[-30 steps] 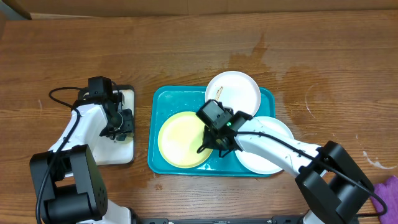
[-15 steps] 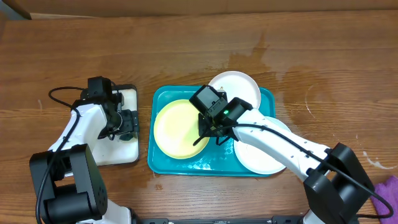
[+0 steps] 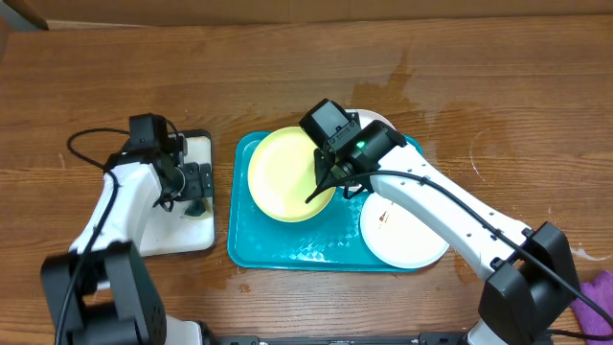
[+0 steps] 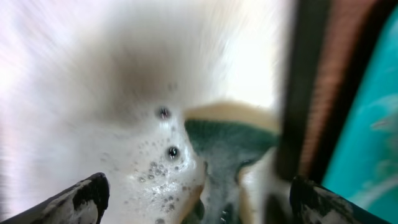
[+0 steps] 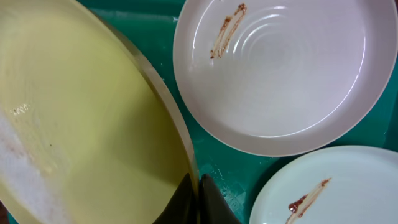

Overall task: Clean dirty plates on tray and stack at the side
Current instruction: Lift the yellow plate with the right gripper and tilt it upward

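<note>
A wooden table (image 3: 115, 77) carries the teal tray (image 3: 287, 247) at its middle, and a smaller white tray (image 3: 182, 230) with a black rim lies just to its left. The yellow-green plate (image 3: 283, 177) lies over the far left part of the teal tray, appearing tilted, with a pale foamy patch on its face. One white plate (image 5: 280, 74) lies at the tray's far right corner, and a second white plate (image 3: 402, 235) sits at the near right, overhanging the rim; each bears a brown smear. The right gripper (image 3: 324, 187) has its jaws pinched together on the yellow-green plate's edge. The left gripper (image 3: 192, 187) hangs over the smaller tray, jaws spread wide, gripping nothing. Between them a green and tan sponge (image 4: 230, 137) lies in suds.
</note>
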